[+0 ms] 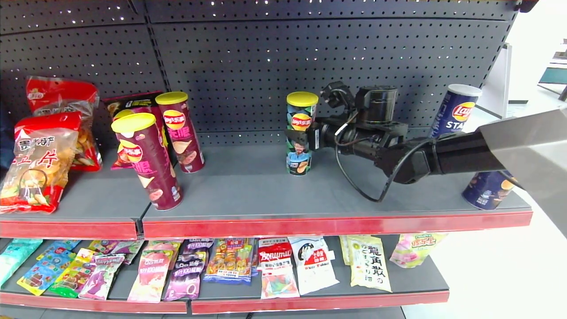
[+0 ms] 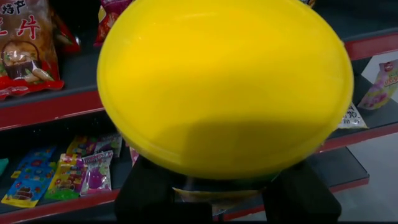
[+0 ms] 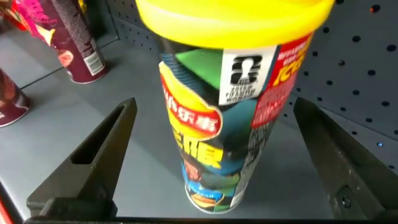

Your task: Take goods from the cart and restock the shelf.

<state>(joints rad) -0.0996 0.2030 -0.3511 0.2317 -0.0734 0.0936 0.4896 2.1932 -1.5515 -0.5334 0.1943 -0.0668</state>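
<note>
Widely parted right claw (image 3: 216,109) astride green can (image 3: 214,155), left claw (image 2: 224,193) clamping yellow-lidded can (image 2: 224,87)

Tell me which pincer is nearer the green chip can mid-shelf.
Right. The right pincer sits open around the green chip can; the left pincer holds another can out in front of the shelf.

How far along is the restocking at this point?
Done: the green can stands upright on the upper shelf; the right gripper has its jaws open either side of it. In hand: the left gripper holds a yellow-lidded can. Left: withdraw the right arm, then shelve that can.
</note>
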